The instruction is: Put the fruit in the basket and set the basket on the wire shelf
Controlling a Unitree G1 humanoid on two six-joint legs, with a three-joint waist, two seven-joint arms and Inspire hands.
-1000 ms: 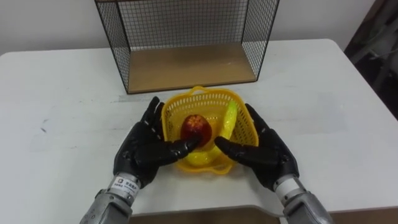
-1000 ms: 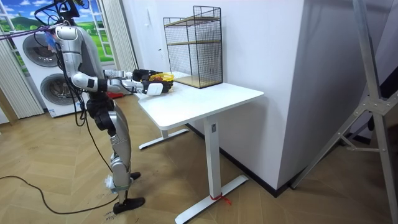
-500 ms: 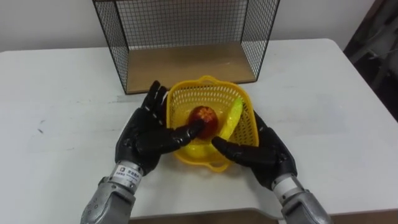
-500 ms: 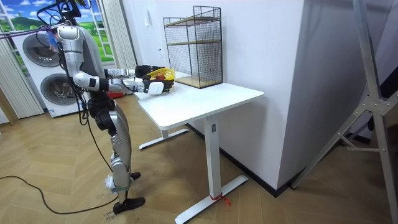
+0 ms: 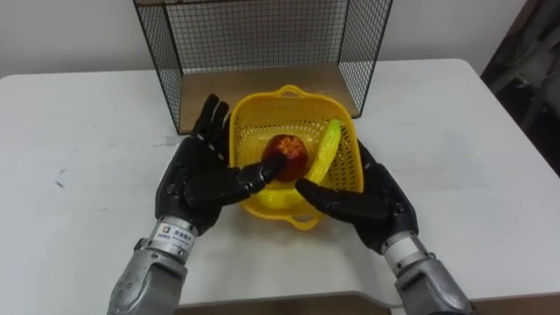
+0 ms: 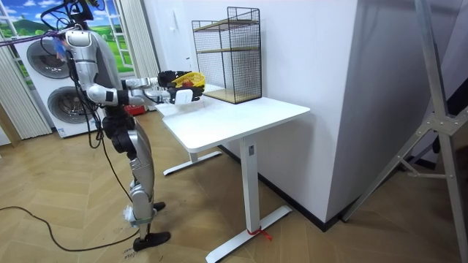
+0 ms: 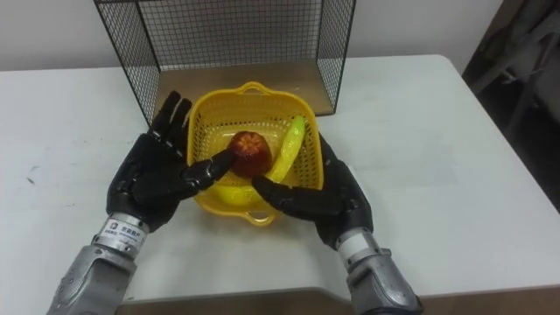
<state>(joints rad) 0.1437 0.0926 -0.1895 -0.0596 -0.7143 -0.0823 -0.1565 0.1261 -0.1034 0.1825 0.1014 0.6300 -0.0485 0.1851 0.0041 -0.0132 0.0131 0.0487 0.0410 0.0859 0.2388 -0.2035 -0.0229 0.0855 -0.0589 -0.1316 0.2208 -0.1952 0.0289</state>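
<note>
Left hand (image 5: 197, 179): we see its fingers straight, pressed flat on the basket (image 5: 289, 94)'s left wall, thumb across its front.
Right hand (image 5: 372, 201): fingers likewise straight on the right wall, thumb across the front.
Basket: between the 2 palms, lifted off the counter (image 5: 79, 131), before the wire shelf (image 5: 262, 35).
Fruit: apple (image 5: 285, 152) and banana (image 5: 324, 150) inside.

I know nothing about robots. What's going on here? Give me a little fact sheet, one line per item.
Carried: yellow basket, pressed between both hands, held off the table
Inside: red apple, with a banana beside it
Hands: left hand and right hand both open, fingers flat along the basket's sides
Ahead: wire shelf, black mesh with a wooden floor, at the table's far side
Stage: fruit is in the basket; basket not yet on the shelf
</note>
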